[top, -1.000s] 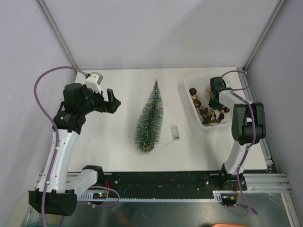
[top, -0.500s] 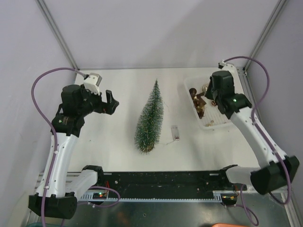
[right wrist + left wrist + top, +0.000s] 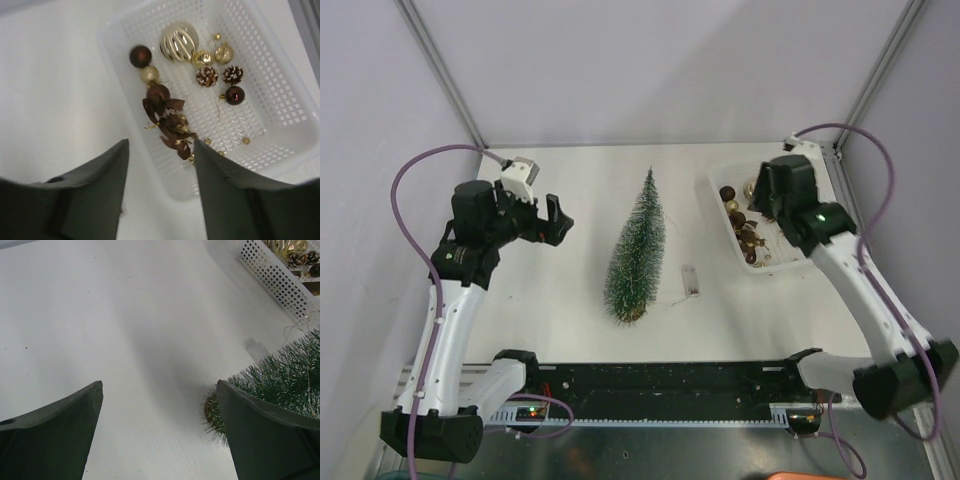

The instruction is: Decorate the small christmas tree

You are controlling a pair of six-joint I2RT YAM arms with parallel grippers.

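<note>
White table top, closed in by pale grey walls, carries everything. The small christmas tree [image 3: 636, 250] appears to lie on its side at the middle of the table, tip toward the far wall and wooden base toward the arms, with nothing hung on it yet.

The right gripper [image 3: 161, 145] hovers over the white basket [image 3: 767, 270] with its jaws partly spread and nothing between them. The main risk, as I judge it, sits right under it. A brown leafy garland [image 3: 167, 122] is tangled among the ornaments, so a careless pinch could drag out a whole clump. It could also lift or tip the light basket. The brown bauble [image 3: 140, 56] and the striped gold bauble [image 3: 179, 41] are smooth and round, so they may squirt out of a pinch and roll. The pine cones [image 3: 207, 76] look easier to hold.

The left gripper [image 3: 160, 390] hangs wide open and empty over bare table, left of the tree's base. If the tree is not stood up first, ornaments will likely slide off the bristles.

Between tree and basket lies a small clear box [image 3: 690, 280] with a thin wire trailing toward the tree's base. It lies on the right arm's direct path to the tree and could snag a finger or a bauble on the way.
</note>
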